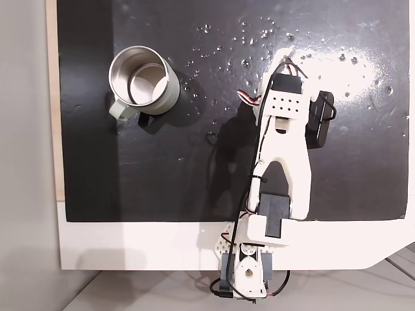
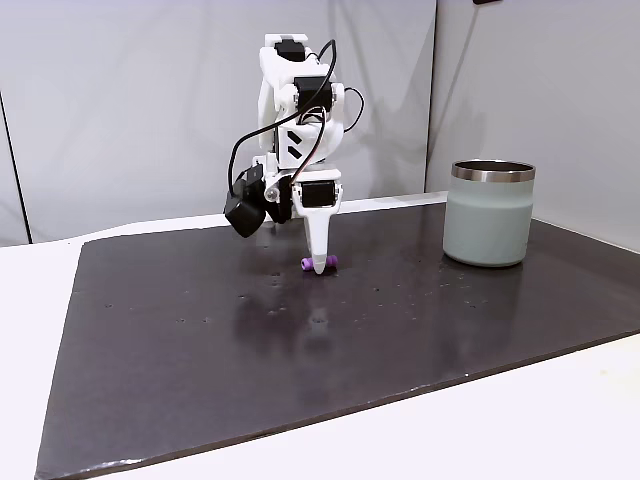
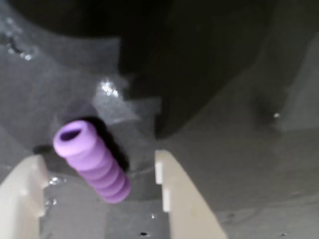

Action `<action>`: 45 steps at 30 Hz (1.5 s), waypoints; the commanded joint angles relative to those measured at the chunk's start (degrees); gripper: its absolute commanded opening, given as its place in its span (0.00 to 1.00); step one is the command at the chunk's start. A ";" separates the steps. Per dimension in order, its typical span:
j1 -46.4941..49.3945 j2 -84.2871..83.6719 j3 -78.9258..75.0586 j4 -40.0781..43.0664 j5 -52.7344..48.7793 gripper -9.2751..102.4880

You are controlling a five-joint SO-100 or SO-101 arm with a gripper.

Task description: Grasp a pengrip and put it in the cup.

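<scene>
The purple ribbed pengrip lies on the black mat between the two white fingers of my gripper. The gripper is open, and a gap remains between the pengrip and the right finger. In a fixed view from the side, the gripper points straight down onto the mat, with the pengrip showing on either side of its tip. The steel cup stands upright well to the right of it. From above, the cup sits at the mat's upper left and the arm hides the pengrip.
The black mat covers most of a white table. Water-like specks dot its far side. The arm's base is at the table's near edge. Bare mat lies between gripper and cup.
</scene>
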 commanded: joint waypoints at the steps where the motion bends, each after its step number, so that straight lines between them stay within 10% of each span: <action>1: -0.35 -0.35 -2.90 -0.70 0.53 0.24; 18: -2.02 10.72 -4.57 5.36 2.46 0.08; 31: -17.05 12.74 -44.30 29.88 8.00 0.08; 45: -31.64 0.88 -61.44 25.93 7.29 0.08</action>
